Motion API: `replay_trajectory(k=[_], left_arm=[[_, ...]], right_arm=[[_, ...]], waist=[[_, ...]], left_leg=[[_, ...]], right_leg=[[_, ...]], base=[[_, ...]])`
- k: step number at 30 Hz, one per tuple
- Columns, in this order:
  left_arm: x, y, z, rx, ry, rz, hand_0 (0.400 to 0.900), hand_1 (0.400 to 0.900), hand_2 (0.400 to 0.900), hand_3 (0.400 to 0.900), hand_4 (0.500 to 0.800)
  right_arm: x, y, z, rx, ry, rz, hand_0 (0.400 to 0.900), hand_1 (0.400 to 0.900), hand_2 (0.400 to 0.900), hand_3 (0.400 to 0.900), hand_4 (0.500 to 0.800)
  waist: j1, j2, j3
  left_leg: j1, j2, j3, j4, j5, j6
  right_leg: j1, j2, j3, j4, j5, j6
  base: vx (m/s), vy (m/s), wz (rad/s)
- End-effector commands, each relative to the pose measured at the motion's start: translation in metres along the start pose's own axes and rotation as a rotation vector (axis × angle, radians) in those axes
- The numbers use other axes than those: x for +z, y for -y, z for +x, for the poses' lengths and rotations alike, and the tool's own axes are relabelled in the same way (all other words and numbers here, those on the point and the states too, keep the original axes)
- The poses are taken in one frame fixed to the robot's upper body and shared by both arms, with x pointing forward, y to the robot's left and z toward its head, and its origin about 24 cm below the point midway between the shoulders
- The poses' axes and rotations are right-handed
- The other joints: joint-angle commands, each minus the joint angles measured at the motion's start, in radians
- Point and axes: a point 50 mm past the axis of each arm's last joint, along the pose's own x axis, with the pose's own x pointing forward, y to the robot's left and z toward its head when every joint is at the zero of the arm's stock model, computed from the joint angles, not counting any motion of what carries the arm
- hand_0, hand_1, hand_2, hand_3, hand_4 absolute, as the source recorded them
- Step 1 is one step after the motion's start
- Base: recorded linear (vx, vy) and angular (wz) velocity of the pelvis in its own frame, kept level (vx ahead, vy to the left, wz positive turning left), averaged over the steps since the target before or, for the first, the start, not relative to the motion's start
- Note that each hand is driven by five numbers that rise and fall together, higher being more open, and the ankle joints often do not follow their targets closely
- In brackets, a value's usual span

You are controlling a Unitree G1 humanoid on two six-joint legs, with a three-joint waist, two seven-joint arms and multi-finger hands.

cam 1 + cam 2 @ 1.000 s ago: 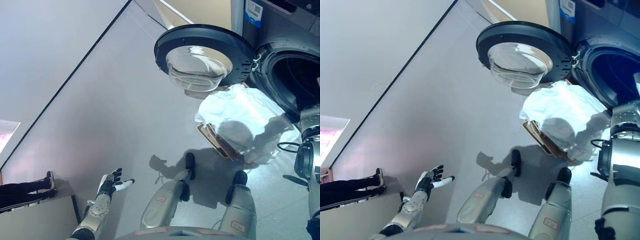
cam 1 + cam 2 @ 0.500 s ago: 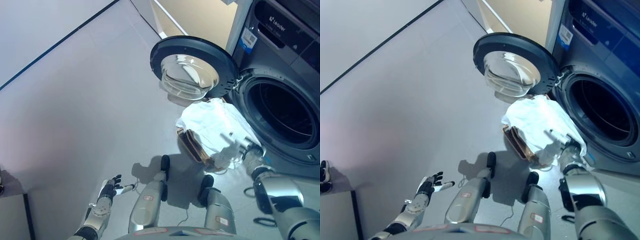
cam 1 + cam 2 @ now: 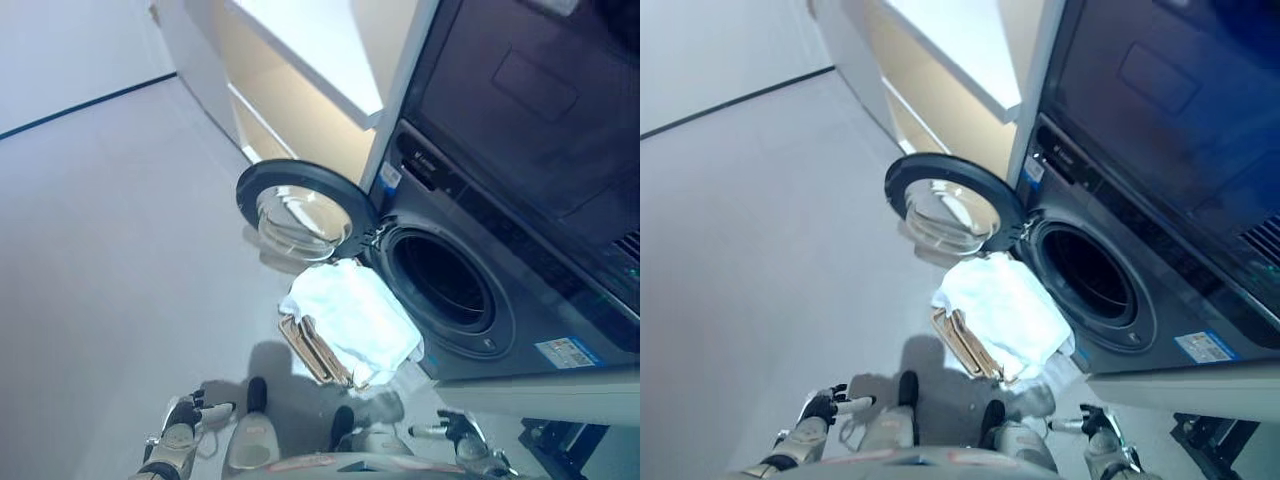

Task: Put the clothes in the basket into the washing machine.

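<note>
Left eye view: your white clothes [image 3: 355, 315] heap over the basket [image 3: 312, 350] beside the open washing machine [image 3: 445, 285]. Right eye view: both hands, left hand [image 3: 823, 405] and right hand [image 3: 1092, 420], hang loose-fingered and empty; a shallow grab may spill cloth onto the floor [image 3: 760, 230].

you get no print you can read here. the washing machine [image 3: 470, 290] carries a small sticker at 11 o'clock of its drum opening and a blue label [image 3: 571, 352] at its 4 o'clock corner, but both are too small to make out.
</note>
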Motion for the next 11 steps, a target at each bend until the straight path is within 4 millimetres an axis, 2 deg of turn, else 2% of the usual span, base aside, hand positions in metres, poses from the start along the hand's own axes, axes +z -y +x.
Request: replay_trajectory(k=[1, 3, 4, 7, 11], left_arm=[[-0.03, -0.009, -0.004, 0.016, -0.111, 0.036, 0.9, 0.9, 0.9, 0.9, 0.8], [-0.033, -0.008, -0.005, 0.002, -0.122, 0.041, 0.9, 0.9, 0.9, 0.9, 0.8], [-0.04, -0.006, -0.006, -0.026, -0.142, 0.074, 0.9, 0.9, 0.9, 0.9, 0.8], [-0.047, -0.006, -0.008, -0.049, -0.167, 0.124, 0.9, 0.9, 0.9, 0.9, 0.8], [-0.055, -0.007, -0.01, -0.062, -0.196, 0.148, 0.9, 0.9, 0.9, 0.9, 0.8]], right_arm=[[-0.022, 0.0, -0.003, 0.015, -0.076, -0.002, 0.9, 0.9, 0.9, 0.9, 0.8], [-0.029, 0.0, -0.004, 0.02, -0.1, 0.025, 0.9, 0.9, 0.9, 0.9, 0.8], [-0.045, -0.002, -0.008, 0.048, -0.167, 0.062, 0.9, 0.9, 0.9, 0.9, 0.8], [-0.063, -0.006, -0.012, 0.078, -0.241, 0.08, 0.9, 0.9, 0.9, 0.9, 0.8], [-0.06, -0.006, -0.012, 0.087, -0.234, 0.082, 0.9, 0.9, 0.9, 0.9, 0.8]], waist=[[-0.014, 0.006, -0.071], [-0.019, 0.006, -0.078], [-0.03, 0.008, -0.095], [-0.035, 0.006, -0.119], [-0.041, 0.003, -0.143]], left_leg=[[-0.056, -0.027, 0.004, -0.053, 0.094, 0.0], [-0.041, -0.026, 0.009, -0.056, 0.089, 0.002], [-0.015, -0.024, 0.016, -0.061, 0.08, 0.005], [0.015, -0.028, 0.026, -0.062, 0.065, 0.013], [0.049, -0.034, 0.034, -0.061, 0.045, 0.02]], right_leg=[[0.041, -0.034, 0.011, -0.014, 0.063, 0.072], [0.052, -0.035, 0.014, -0.012, 0.06, 0.071], [0.071, -0.038, 0.018, -0.01, 0.055, 0.073], [0.096, -0.042, 0.022, -0.008, 0.048, 0.075], [0.121, -0.05, 0.031, -0.009, 0.045, 0.079]], base=[[0.08, 0.013, -0.14], [0.04, 0.016, -0.12], [0.05, 0.015, -0.14], [0.03, 0.008, -0.07], [0.05, -0.006, -0.09]])
